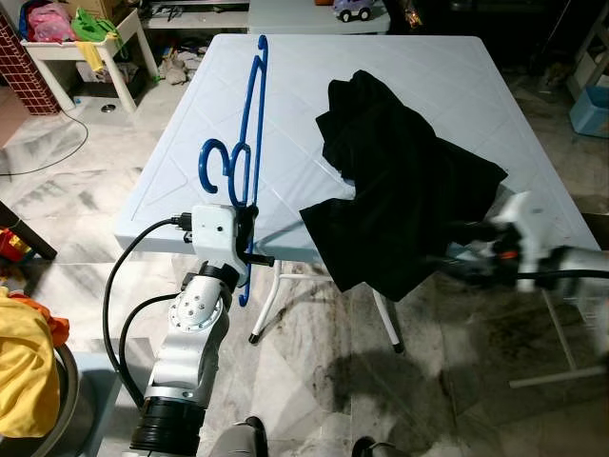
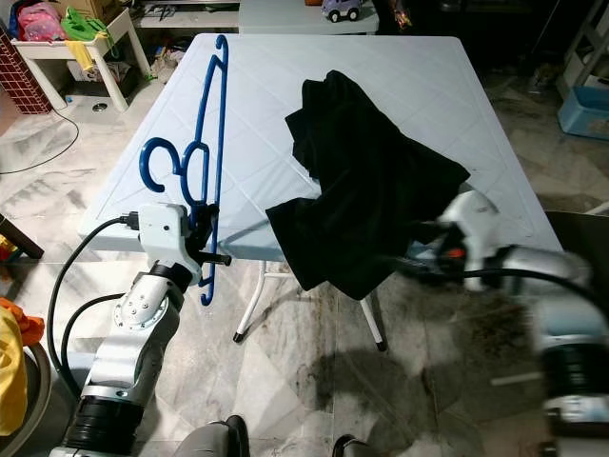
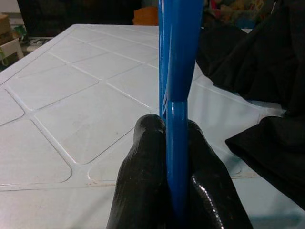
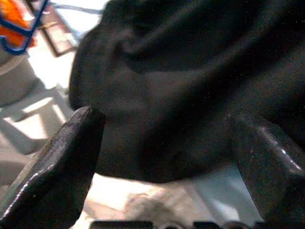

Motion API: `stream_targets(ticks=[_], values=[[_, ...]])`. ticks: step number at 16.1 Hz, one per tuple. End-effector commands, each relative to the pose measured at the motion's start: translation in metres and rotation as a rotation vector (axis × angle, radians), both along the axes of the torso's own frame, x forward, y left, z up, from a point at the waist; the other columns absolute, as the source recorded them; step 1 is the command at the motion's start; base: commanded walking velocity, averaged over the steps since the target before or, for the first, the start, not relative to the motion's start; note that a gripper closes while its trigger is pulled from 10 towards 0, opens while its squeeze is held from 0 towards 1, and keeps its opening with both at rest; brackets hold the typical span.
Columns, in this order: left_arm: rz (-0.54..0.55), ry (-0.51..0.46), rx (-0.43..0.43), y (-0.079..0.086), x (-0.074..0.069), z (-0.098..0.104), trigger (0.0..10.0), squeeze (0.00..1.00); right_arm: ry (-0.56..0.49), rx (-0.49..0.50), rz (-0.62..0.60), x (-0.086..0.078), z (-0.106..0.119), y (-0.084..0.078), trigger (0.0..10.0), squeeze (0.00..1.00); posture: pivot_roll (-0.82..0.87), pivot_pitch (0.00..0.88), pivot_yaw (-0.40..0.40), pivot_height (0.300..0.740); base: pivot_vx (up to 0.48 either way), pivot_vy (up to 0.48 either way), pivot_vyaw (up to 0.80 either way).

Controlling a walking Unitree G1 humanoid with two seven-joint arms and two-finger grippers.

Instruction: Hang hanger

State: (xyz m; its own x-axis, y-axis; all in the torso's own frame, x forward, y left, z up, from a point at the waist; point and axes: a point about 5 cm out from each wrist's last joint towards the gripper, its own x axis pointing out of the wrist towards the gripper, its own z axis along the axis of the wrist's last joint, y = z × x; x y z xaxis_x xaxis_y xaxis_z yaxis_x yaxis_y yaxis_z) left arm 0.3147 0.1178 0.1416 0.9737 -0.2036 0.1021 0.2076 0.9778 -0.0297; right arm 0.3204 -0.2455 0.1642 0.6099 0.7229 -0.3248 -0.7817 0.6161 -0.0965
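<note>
At the counter's [image 1: 190, 152] near left edge, the left claw [image 1: 249, 221] clenches the blue hanger [image 1: 249, 133], held upright. To its right, the right claw [image 4: 167, 157] gapes before the black garment [image 1: 400, 181]; a firm, level grip should prevent twisting.

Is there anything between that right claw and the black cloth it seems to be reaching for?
Nothing visible. The right gripper is open with the black cloth directly ahead, where it drapes over the table edge. The left gripper is shut on the blue hanger.
</note>
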Motion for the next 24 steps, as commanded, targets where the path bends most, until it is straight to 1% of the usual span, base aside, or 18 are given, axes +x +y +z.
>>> stream_targets(ticks=[1, 2, 5, 6, 8, 9, 11, 12, 13, 15, 17, 18, 19, 20, 21, 22, 23, 24], values=[[-0.005, 0.0, -0.002, 0.001, -0.002, 0.0, 10.0, 0.0, 0.001, -0.002, 0.027, -0.001, 0.0, 0.006, 10.0, 1.0, 0.03, 0.145, 0.055, 0.74, 0.0, 0.0, 0.0], [-0.005, 0.002, 0.0, 0.001, -0.002, 0.0, 10.0, 0.0, -0.008, 0.018, 0.029, 0.002, -0.003, 0.015, 10.0, 1.0, 0.03, 0.146, 0.056, 0.74, 0.0, 0.0, 0.0], [-0.008, 0.006, 0.001, 0.002, -0.001, 0.0, 10.0, 0.0, -0.026, 0.071, -0.01, 0.012, -0.011, 0.036, 10.0, 1.0, 0.04, 0.143, 0.057, 0.74, 0.0, 0.0, 0.0], [-0.008, 0.006, 0.002, 0.002, -0.001, 0.0, 10.0, 0.0, -0.036, 0.067, -0.021, 0.015, -0.012, 0.039, 10.0, 1.0, 0.04, 0.143, 0.057, 0.74, 0.0, 0.0, 0.0], [-0.006, 0.006, 0.006, 0.004, -0.001, 0.0, 10.0, 0.0, -0.083, 0.068, -0.138, 0.03, -0.013, 0.046, 10.0, 1.0, 0.05, 0.141, 0.058, 0.74, 0.0, 0.0, 0.0], [0.0, 0.005, 0.006, 0.005, 0.0, 0.001, 10.0, 0.0, -0.09, 0.074, -0.189, 0.038, -0.012, 0.05, 10.0, 1.0, 0.06, 0.137, 0.058, 0.74, 0.0, 0.0, 0.0], [0.001, 0.003, 0.006, 0.006, 0.0, 0.001, 10.0, 0.0, -0.079, 0.075, -0.211, 0.044, -0.015, 0.06, 10.0, 1.0, 0.06, 0.134, 0.057, 0.74, 0.0, 0.0, 0.0], [0.003, 0.001, 0.007, 0.006, 0.0, 0.002, 10.0, 0.0, -0.076, 0.059, -0.205, 0.048, -0.017, 0.072, 10.0, 1.0, 0.07, 0.132, 0.056, 0.74, 0.0, 0.0, 0.0], [0.003, 0.0, 0.008, 0.006, 0.0, 0.002, 10.0, 0.0, -0.075, 0.052, -0.203, 0.05, -0.018, 0.077, 10.0, 1.0, 0.07, 0.132, 0.055, 0.74, 0.0, 0.0, 0.0], [0.005, -0.002, 0.008, 0.007, -0.001, 0.002, 10.0, 0.0, -0.065, 0.04, -0.199, 0.057, -0.02, 0.094, 10.0, 1.0, 0.08, 0.133, 0.048, 0.74, 0.0, 0.0, 0.0], [0.01, -0.003, 0.008, 0.007, -0.002, 0.002, 10.0, 0.0, -0.065, 0.006, -0.216, 0.064, -0.019, 0.109, 10.0, 1.0, 0.1, 0.136, 0.038, 0.74, 0.0, 0.0, 0.0], [0.019, -0.004, 0.01, 0.008, -0.002, 0.002, 10.0, 0.0, -0.086, -0.021, -0.234, 0.07, -0.013, 0.12, 10.0, 0.62, 0.11, 0.135, 0.034, 0.74, 0.0, 0.0, 0.0], [0.021, -0.005, 0.01, 0.008, -0.003, 0.002, 10.0, 0.0, -0.091, -0.025, -0.236, 0.071, -0.012, 0.122, 10.0, 0.54, 0.12, 0.135, 0.031, 0.74, 0.0, 0.0, 0.0], [0.034, -0.01, 0.011, 0.011, -0.003, 0.004, 10.0, 0.0, -0.122, -0.054, -0.234, 0.075, -0.005, 0.134, 10.0, 0.0, 0.13, 0.134, 0.029, 0.74, 0.0, 0.0, 0.0], [0.04, -0.011, 0.011, 0.012, -0.004, 0.004, 10.0, 0.0, -0.14, -0.063, -0.241, 0.077, -0.001, 0.137, 10.0, 0.0, 0.13, 0.133, 0.027, 0.74, 0.0, 0.0, 0.0], [0.053, -0.011, 0.013, 0.015, -0.005, 0.003, 10.0, 0.0, -0.211, -0.039, -0.294, 0.085, 0.017, 0.147, 10.0, 0.0, 0.15, 0.131, 0.023, 0.74, 0.0, 0.0, 0.0], [0.059, -0.015, 0.016, 0.016, -0.006, 0.004, 10.0, 0.0, -0.293, 0.03, -0.388, 0.092, 0.041, 0.15, 10.0, 0.0, 0.16, 0.129, 0.02, 0.74, 0.0, 0.0, 0.0], [0.061, -0.018, 0.017, 0.016, -0.006, 0.005, 10.0, 0.0, -0.327, 0.075, -0.433, 0.095, 0.053, 0.151, 10.0, 0.0, 0.16, 0.129, 0.019, 0.74, 0.0, 0.0, 0.0]])
